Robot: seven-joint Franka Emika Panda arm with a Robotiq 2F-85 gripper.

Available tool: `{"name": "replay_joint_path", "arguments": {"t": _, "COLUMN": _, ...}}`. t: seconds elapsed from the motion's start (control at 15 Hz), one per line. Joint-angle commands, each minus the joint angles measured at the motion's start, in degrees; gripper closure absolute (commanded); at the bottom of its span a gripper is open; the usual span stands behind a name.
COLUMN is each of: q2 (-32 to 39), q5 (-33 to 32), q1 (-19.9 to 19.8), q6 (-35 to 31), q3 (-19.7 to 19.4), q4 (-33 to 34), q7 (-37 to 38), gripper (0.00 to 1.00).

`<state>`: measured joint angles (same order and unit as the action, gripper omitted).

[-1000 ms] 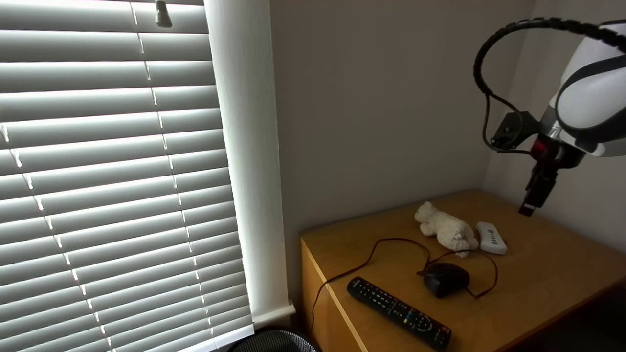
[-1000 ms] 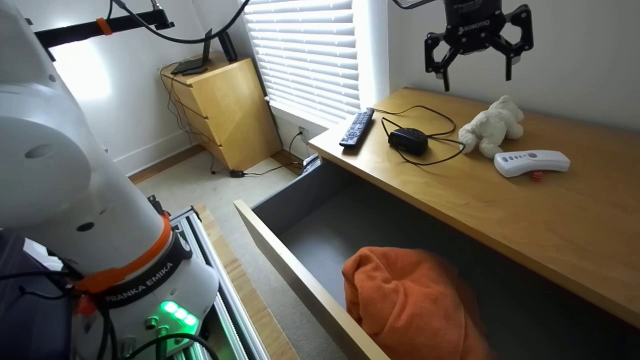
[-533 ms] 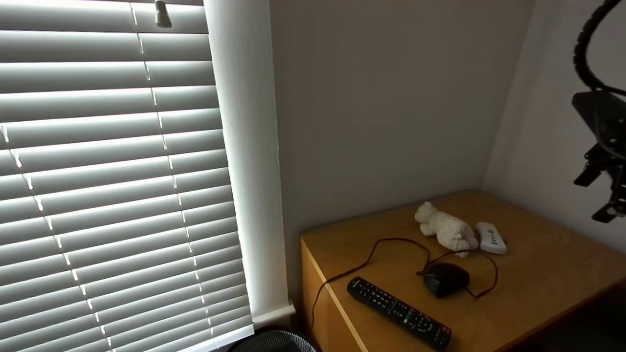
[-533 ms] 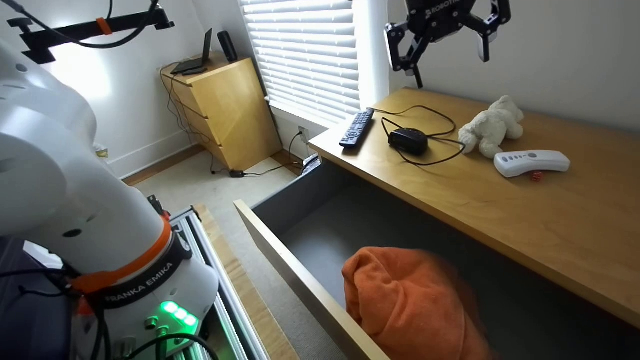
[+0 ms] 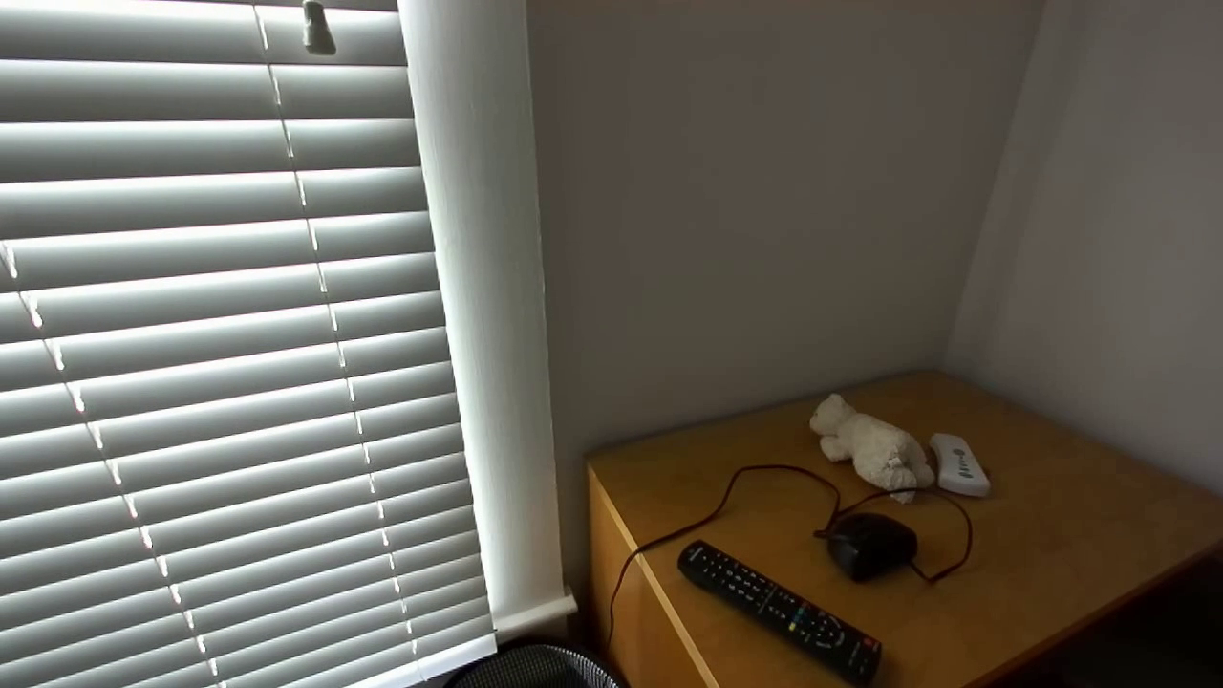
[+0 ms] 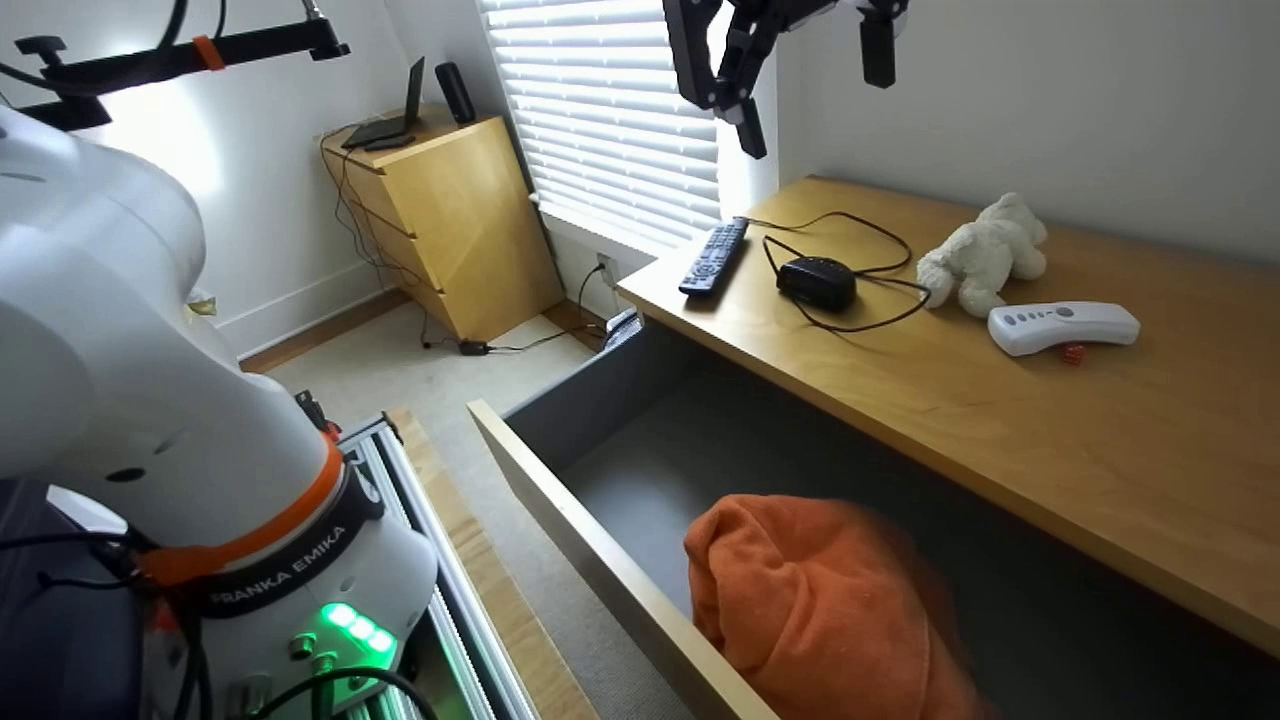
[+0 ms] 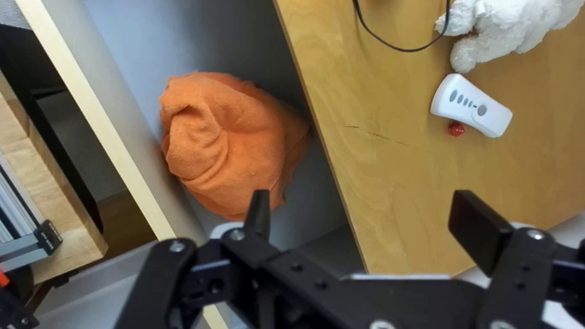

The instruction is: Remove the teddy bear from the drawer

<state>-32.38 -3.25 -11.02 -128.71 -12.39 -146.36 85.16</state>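
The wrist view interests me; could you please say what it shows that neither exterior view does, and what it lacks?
Only the wrist view shows a black cap with pale marks by the metal rail. In both exterior views only: the blinds and black remote. All three share the teddy, white device and cord; an exterior view also shares the drawer, cloth and hand.

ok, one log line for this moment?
gripper: open, nothing held | bear: on dresser, beside white remote | drawer: open, orange cloth inside | task: bear out
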Motion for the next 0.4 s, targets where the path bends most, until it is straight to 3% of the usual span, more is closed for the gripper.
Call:
{"name": "replay_joint_path", "arguments": {"t": 0.0, "q2": 0.0, "q5": 2.1, "q1": -3.2, "q6": 0.1, "q3": 2.9, "q4": 0.0, "q7": -2.2, "gripper": 0.00}}
{"name": "replay_joint_path", "arguments": {"t": 0.33, "q2": -0.1, "q5": 2.1, "q1": -3.2, "q6": 0.1, "q3": 3.1, "q4": -0.6, "q7": -2.6, "gripper": 0.00}}
